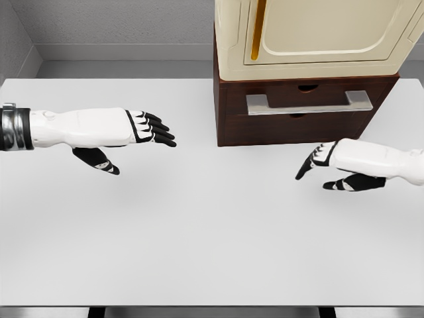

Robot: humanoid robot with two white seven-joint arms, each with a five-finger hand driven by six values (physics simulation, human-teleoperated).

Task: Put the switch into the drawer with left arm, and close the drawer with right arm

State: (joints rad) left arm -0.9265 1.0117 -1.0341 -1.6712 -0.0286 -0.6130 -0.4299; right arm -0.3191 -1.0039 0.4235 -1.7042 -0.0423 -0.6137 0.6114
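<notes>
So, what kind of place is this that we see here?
Probably a simulated test bench, not a real room: a plain white table against bare grey walls, one dark wooden drawer cabinet carrying a cream appliance, and two white robot hands, left and right, held open above the tabletop.

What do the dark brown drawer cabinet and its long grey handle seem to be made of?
The dark brown drawer cabinet looks like stained wood with a matte finish, judging by its reddish-brown colour; no grain shows clearly. Its long grey handle looks like brushed metal, pale silver with a dull sheen, though painted plastic is possible.
</notes>
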